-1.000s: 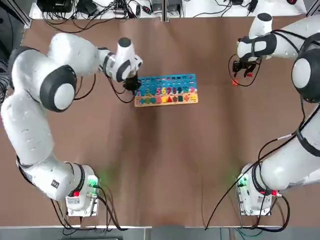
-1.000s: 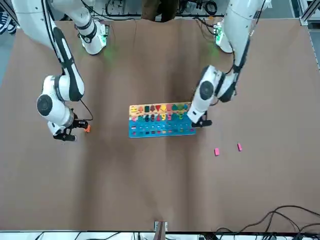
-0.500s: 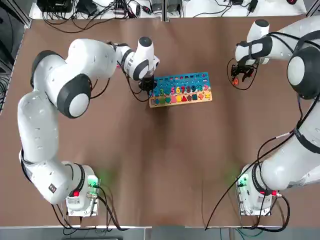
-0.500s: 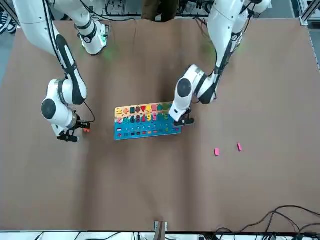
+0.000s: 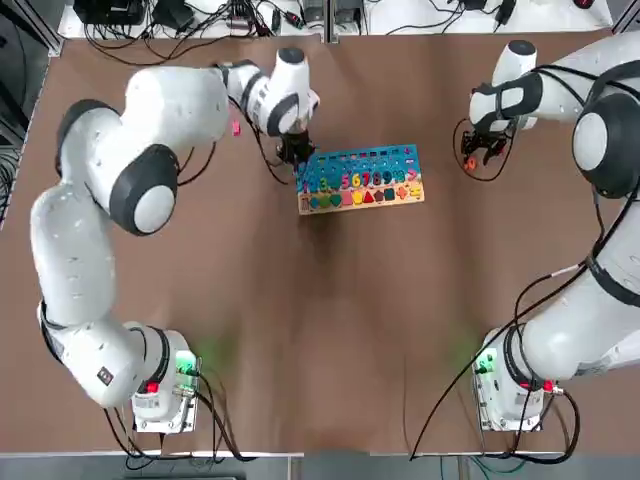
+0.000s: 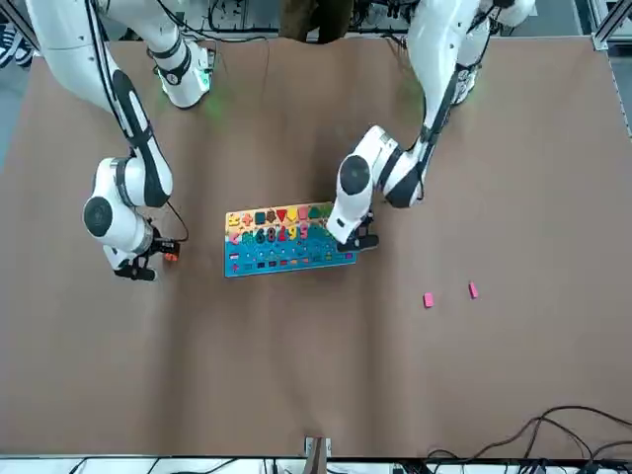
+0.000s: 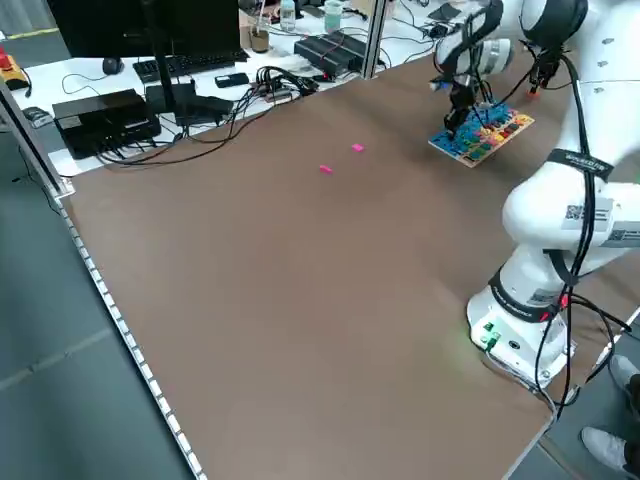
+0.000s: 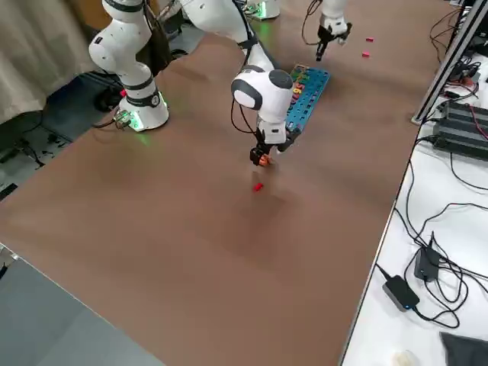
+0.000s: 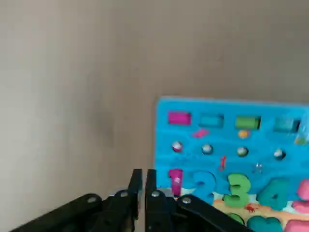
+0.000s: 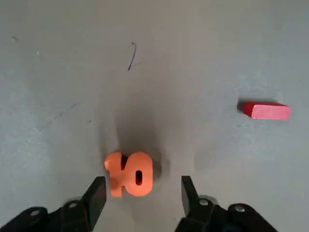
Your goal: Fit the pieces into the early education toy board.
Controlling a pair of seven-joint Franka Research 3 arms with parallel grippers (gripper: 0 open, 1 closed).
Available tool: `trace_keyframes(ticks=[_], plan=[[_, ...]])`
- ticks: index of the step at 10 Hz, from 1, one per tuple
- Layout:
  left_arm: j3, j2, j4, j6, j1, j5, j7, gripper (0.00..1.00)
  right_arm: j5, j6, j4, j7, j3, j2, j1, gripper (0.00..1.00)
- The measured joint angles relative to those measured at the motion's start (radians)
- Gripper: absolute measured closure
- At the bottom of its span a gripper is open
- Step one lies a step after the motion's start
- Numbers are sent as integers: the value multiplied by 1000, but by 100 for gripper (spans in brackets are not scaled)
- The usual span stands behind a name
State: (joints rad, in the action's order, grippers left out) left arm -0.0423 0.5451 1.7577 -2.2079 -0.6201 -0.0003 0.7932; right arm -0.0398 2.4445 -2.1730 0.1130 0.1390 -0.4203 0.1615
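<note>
The left pincer [image 9: 144, 176], nearly clenched and empty, is hovering at the left end of the toy board [image 9: 231, 108], whose numerals "1" and "3" are showing. Right of the board, the right pincer [image 10: 145, 181] is gaping above an orange "10"-like piece [image 10: 137, 174].

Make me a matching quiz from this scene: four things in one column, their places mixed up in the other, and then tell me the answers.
Things
1. Orange piece
2. Red block
3. Two pink blocks
4. Left hand

Places
A. At the left end of the toy board
B. On the table, away from the right hand, off to one side
C. On the table, left of the board and farther out than the left hand
D. By the open right hand, right of the board

Pairs: 1-D, 2-B, 3-C, 4-A
</note>
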Motion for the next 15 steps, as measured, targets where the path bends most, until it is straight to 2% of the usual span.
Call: trace_keyframes(ticks=[2,3,5,6,7,8,11,15], plan=[[2,-58,-23,40,102,0,-89,82,0,1,0,0,0,-1,1,31],[4,-57,-57,47,158,0,-142,77,0,5,0,0,0,-1,1,31],[6,-31,-103,52,262,0,-267,49,0,8,1,0,-1,-2,1,32],[6,-17,-107,52,303,0,-329,39,-1,8,1,0,-1,-4,2,32],[6,3,-107,52,334,0,-376,36,-1,15,1,0,-1,-7,2,32],[6,29,-109,49,355,0,-406,26,-1,24,1,0,-1,-14,2,32],[6,101,-114,-27,379,0,-454,23,-1,37,1,0,-1,-34,3,32],[6,148,-115,-73,389,9,-460,28,-1,37,2,6,-1,-34,3,32]])
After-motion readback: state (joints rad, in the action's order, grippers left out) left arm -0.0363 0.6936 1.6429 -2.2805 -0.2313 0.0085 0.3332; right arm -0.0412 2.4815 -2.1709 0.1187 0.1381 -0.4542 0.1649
